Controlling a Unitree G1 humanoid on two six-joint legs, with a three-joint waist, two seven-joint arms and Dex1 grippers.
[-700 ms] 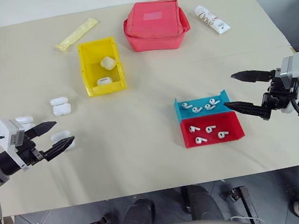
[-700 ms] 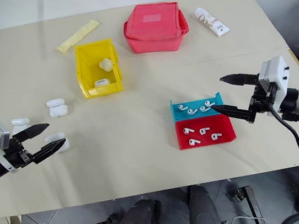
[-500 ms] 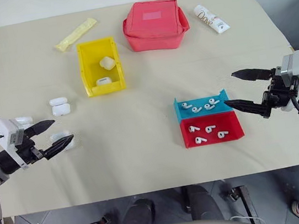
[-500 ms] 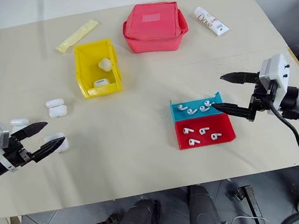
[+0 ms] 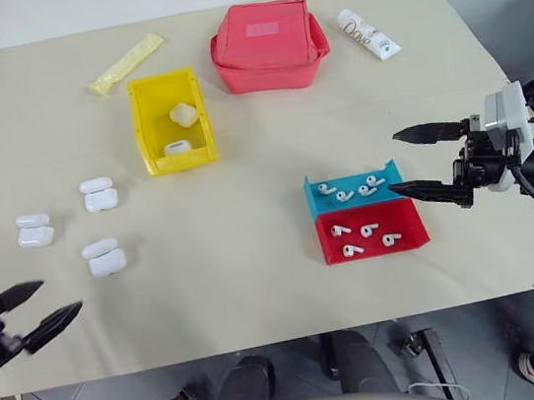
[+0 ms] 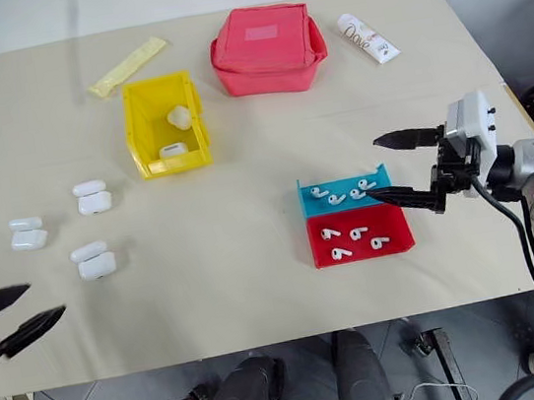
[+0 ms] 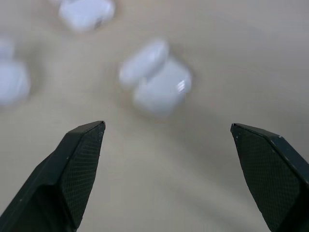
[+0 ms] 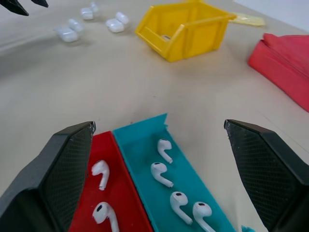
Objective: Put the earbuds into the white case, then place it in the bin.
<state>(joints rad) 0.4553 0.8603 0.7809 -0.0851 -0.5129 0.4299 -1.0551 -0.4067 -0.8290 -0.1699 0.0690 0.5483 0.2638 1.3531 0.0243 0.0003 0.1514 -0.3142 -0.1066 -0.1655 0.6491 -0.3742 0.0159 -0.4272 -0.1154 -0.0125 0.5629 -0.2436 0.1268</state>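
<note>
Glossy white: earbuds lie in the blue tray and red tray, right of centre; probably light, slippery, best pinched across the stem.
Case: open white case at centre left, likely hard and smooth; take its flat sides.
Bin: yellow bin, upper left.
Tools: left tool and right tool spread, empty.
Room: bare surface mid-frame; left tool hangs at the lower-left edge.

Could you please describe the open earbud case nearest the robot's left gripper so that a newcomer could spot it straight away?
Start at the yellow bin on the beige table, then look toward the table's near left edge, where three open white cases lie loosely grouped. The one you want is the white case, closest to the table's front edge and to the left gripper; the other two cases lie farther back.
</note>
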